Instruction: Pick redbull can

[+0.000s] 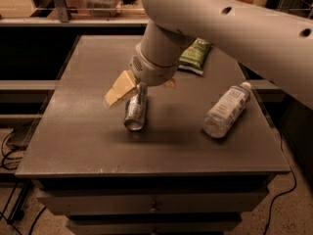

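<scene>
The desk (73, 146) has a dark grey, faintly speckled top, and three things lie on it. A can (135, 112) lies on its side near the middle with a round end toward the front edge, a clear bottle (226, 110) with a white cap lies on its side well to the right of it, and a green bag (195, 56) lies flat near the far edge. The tool (145, 87) hangs low over the can's far end, its tan fingers (120, 89) spread, one showing on each side of the can
</scene>
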`<state>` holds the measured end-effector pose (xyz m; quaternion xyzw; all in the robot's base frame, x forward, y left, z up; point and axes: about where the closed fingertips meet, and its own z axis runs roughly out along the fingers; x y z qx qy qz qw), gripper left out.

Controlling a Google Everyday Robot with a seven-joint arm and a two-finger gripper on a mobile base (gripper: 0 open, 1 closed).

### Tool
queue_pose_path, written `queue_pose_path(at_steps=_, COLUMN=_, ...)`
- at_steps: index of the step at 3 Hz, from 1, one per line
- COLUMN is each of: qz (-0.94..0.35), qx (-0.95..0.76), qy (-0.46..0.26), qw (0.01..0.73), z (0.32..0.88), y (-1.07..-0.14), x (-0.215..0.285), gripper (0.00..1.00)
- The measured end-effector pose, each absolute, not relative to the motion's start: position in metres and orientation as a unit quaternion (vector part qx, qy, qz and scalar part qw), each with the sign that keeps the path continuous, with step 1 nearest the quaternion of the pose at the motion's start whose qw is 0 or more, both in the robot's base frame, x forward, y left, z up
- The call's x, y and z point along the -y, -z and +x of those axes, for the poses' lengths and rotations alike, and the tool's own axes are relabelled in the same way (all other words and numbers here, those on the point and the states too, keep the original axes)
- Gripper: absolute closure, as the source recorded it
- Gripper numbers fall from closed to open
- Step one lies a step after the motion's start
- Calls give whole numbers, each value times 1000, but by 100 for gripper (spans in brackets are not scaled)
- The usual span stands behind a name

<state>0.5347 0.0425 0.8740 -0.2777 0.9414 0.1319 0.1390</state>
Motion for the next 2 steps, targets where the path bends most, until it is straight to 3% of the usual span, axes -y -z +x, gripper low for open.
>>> queue_pose_path(at_steps=2, qz=-287, qx=-947, qy=-92, qw=115, z=522, y=-850, x=-54, gripper=41)
